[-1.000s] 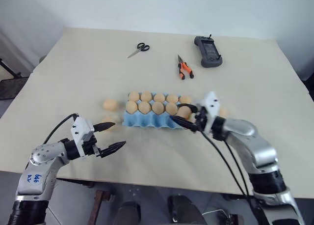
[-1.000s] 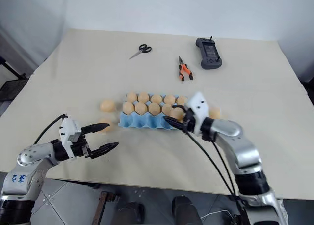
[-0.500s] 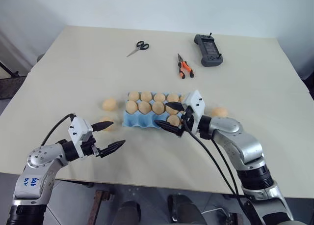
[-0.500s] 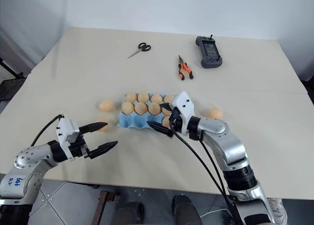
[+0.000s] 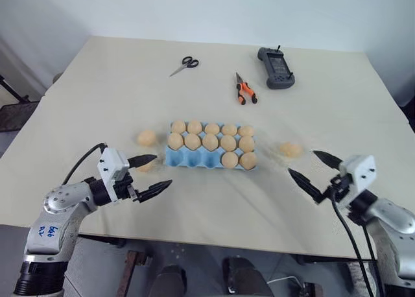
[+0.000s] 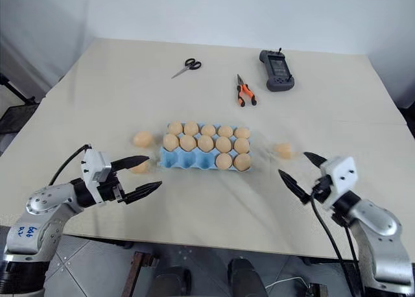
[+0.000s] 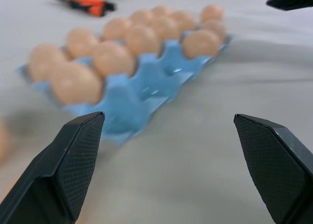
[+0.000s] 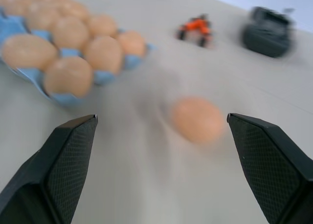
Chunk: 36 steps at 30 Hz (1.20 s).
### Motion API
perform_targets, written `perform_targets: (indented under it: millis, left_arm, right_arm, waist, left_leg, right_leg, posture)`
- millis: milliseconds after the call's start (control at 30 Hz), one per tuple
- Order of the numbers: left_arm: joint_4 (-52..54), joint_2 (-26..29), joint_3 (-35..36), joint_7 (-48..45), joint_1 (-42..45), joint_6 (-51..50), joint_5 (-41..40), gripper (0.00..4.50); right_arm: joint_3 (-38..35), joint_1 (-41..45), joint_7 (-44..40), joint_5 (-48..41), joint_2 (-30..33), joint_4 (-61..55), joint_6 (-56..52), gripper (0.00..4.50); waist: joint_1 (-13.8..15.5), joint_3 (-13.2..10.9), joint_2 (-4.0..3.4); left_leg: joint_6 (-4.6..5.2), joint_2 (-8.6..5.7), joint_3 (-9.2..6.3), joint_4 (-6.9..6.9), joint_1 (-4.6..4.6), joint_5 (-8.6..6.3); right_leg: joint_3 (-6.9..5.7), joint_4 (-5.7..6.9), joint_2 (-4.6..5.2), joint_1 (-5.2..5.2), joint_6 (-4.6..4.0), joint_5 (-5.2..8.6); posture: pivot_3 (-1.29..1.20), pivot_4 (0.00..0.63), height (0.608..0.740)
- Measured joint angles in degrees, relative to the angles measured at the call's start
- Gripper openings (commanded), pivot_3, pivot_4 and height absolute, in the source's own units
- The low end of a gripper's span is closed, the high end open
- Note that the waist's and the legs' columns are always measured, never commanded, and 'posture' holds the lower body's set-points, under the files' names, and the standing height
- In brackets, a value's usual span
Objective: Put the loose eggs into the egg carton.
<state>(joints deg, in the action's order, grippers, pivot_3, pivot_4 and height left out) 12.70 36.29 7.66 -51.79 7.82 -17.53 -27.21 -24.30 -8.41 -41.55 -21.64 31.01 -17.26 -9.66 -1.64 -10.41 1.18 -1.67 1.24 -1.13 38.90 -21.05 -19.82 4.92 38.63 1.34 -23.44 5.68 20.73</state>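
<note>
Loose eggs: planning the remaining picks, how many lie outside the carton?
3: one egg left of the carton, one by the left gripper, one right of it.

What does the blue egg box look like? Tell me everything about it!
The egg carton is a light blue tray with bumpy moulded cups and no lid, looking like pressed paper pulp. It lies flat near the middle of the table. Its two far rows are full of tan eggs. The near row has two eggs at the robot's right end, and its other three cups are empty. Both grippers are away from it.
</note>
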Motion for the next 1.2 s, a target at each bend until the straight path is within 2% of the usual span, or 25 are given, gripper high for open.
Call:
perform_targets:
  millis: [200,333,400,600,800,1000,1100,1200]
  left_arm:
    - [-2.1,-1.7,-5.8,-2.6,5.5,0.4,0.9,4.5]
    - [-4.0,-2.0,-6.4,-2.9,6.4,1.8,1.9,4.5]
    - [-4.7,-2.0,-6.4,-3.2,6.4,1.9,2.0,4.5]
    - [-4.4,-2.1,-6.3,-3.3,6.0,1.7,1.9,4.5]
    - [-2.3,-2.6,-5.7,-2.4,3.0,1.4,1.7,4.5]
    - [-0.7,-2.6,-5.3,-0.8,1.6,1.3,1.7,4.5]
    - [0.6,-2.6,-5.2,-0.3,0.5,1.2,1.6,4.5]
    - [1.3,-2.6,-4.7,0.4,-0.4,1.1,1.6,4.5]
  right_arm:
    - [-5.7,-10.4,-0.4,-0.6,-0.5,1.7,3.8,4.45]
    - [-5.3,-10.4,-0.6,-0.6,-0.7,3.7,5.4,4.45]
    - [-4.7,-8.6,-0.4,-0.6,-0.7,3.9,5.5,4.45]
    - [2.0,2.4,0.2,-0.6,0.3,5.3,0.4,4.45]
    - [10.1,21.9,1.6,1.4,1.6,18.5,-7.6,4.45]
    - [16.6,32.1,-0.5,6.0,1.8,31.9,-6.3,4.45]
    - [18.4,35.5,-1.6,7.6,1.3,38.3,-4.5,3.83]
    - [18.9,36.7,-2.3,7.7,0.8,39.9,-2.9,2.8]
  waist:
    - [-0.1,0.0,0.0]
    - [-1.2,0.0,0.0]
    - [-1.6,-0.1,-0.01]
    - [-1.6,-0.1,0.0]
    - [-1.2,-0.1,-0.05]
    - [-0.3,-0.1,-0.05]
    - [-0.3,-0.1,-0.06]
    - [-0.3,-0.1,-0.06]
  left_leg:
    - [0.13,-0.17,0.05,0.0,0.12,0.14]
    - [0.21,-0.19,0.24,-0.02,0.36,0.19]
    - [0.22,-0.18,0.22,-0.1,0.81,0.19]
    - [0.29,-0.19,0.18,-0.16,0.91,0.27]
    - [0.28,-0.21,0.07,-0.47,0.83,0.29]
    - [0.21,-0.2,0.13,-0.74,0.5,0.33]
    - [-0.04,-0.23,0.18,-0.62,-0.24,0.46]
    - [-0.04,-0.22,0.17,-0.63,-0.24,0.46]
  right_leg:
    - [0.12,0.02,0.12,0.12,0.08,-0.05]
    - [0.29,0.0,0.13,0.27,0.12,-0.17]
    - [0.28,-0.11,0.14,0.8,0.12,-0.17]
    - [0.25,-0.37,0.21,0.99,0.11,-0.29]
    - [0.09,-0.43,0.29,0.78,0.17,-0.37]
    - [0.05,-0.65,0.31,0.34,0.19,-0.38]
    - [0.05,-0.6,0.37,-0.32,0.27,-0.42]
    - [0.01,-0.65,0.38,-0.31,0.27,-0.42]
  posture:
    - [0.0,0.15,0.74]
    - [0.0,0.15,0.74]
    - [0.0,0.15,0.74]
    - [0.0,0.15,0.74]
    - [0.0,0.15,0.74]
    - [0.0,0.15,0.74]
    - [0.0,0.15,0.74]
    - [0.0,0.15,0.74]
